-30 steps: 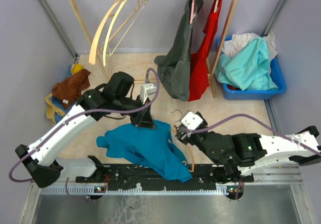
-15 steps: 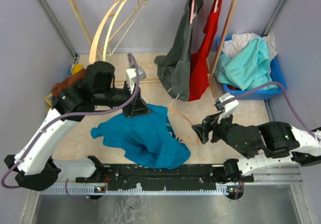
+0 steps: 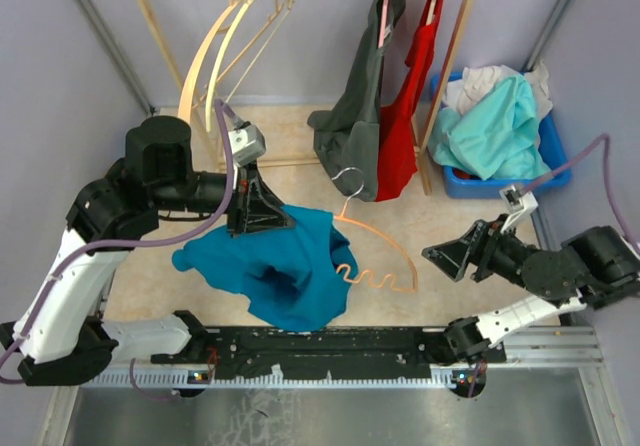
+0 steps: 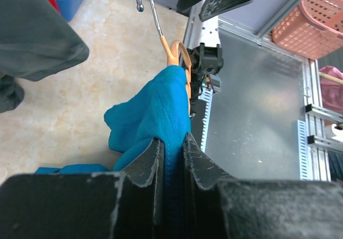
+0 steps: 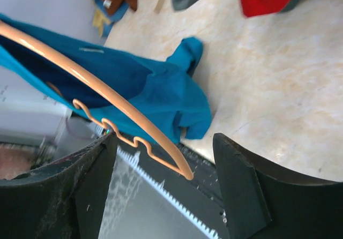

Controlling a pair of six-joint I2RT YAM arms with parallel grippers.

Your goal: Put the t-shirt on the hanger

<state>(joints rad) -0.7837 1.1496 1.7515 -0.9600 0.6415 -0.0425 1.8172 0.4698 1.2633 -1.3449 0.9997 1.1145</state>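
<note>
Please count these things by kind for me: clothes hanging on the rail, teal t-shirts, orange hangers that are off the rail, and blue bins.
Hanging clothes: 2, the grey shirt and the red garment
Teal t-shirt: 1
Orange hanger: 1
Blue bin: 1
Total: 5

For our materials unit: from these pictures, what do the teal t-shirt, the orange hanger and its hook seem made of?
The t-shirt: soft matte cloth, perhaps cotton; it folds and drapes limply. The hanger: smooth, faintly glossy orange, probably plastic or coated wire; thin, evenly coloured. Its hook: bare metal wire, silvery and shiny.
</note>
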